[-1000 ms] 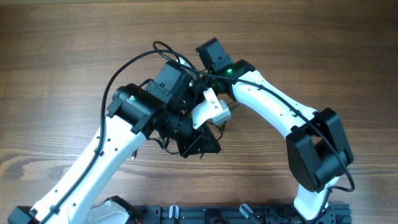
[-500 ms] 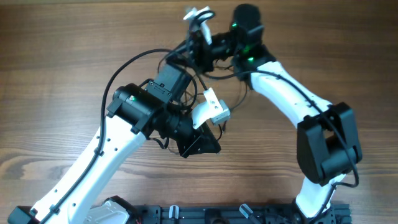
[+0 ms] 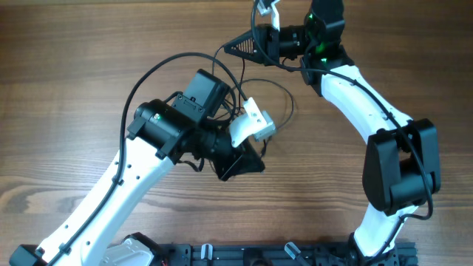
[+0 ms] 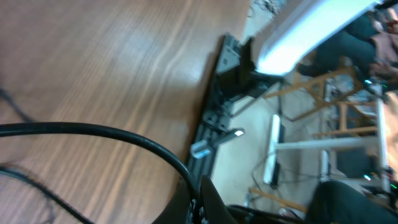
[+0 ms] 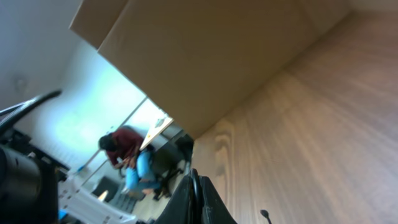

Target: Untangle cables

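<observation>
My right gripper (image 3: 230,47), upper centre, was pinched shut; left gripper (image 3: 240,164) state: also shut. Thin black looping cables (image 3: 287,94) lay between them, nearer left.

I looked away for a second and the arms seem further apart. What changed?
The right gripper swung away from the left gripper toward the far edge of the table, drawing a cable out with it. The left gripper stayed put, shut on the cable.

The left arm (image 3: 126,174) reaches from the near left toward the middle, the left tool (image 3: 240,164) angled downward with its fingers (image 4: 210,200) pressed together, while the right arm (image 3: 355,81) arches to the far edge, the right tool (image 3: 229,47) pointing left, likewise closed.
</observation>
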Controlling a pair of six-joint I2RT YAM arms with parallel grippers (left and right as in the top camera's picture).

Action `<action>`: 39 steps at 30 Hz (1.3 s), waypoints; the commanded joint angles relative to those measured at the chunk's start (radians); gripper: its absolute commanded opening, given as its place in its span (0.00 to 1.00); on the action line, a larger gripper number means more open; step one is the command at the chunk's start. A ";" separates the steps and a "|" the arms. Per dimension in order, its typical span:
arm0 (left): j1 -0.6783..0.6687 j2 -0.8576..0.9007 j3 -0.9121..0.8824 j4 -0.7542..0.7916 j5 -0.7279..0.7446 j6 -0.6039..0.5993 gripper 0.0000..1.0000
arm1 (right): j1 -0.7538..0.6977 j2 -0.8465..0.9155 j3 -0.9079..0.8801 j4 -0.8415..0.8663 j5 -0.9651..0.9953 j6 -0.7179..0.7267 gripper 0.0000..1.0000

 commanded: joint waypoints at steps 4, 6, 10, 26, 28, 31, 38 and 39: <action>-0.005 0.010 0.004 0.196 -0.290 -0.322 0.04 | 0.032 0.003 0.010 -0.081 -0.234 -0.033 0.04; -0.005 0.019 0.004 0.252 -0.371 -0.409 0.04 | 0.039 0.003 0.010 -0.098 -0.235 -0.038 0.05; -0.005 0.068 0.004 0.249 -0.373 -0.426 0.04 | 0.039 0.003 0.010 -0.095 -0.126 0.015 0.04; -0.149 0.204 -0.034 -0.062 -0.382 -0.326 0.04 | -0.132 0.003 0.010 -0.036 0.405 0.161 0.04; -0.145 0.204 -0.034 -0.098 -0.463 -0.381 0.04 | -0.190 0.003 0.010 -0.057 0.395 0.161 0.04; -0.121 0.168 -0.034 -0.116 -0.614 -0.460 0.04 | -0.297 0.003 0.010 -0.148 0.390 0.160 0.04; 0.049 -0.016 -0.034 -0.063 -0.624 -0.512 0.04 | -0.496 0.003 0.010 -0.459 0.391 0.092 0.04; 0.082 -0.044 -0.034 -0.055 -0.626 -0.527 0.04 | -0.509 0.003 0.010 -0.497 0.396 0.073 0.04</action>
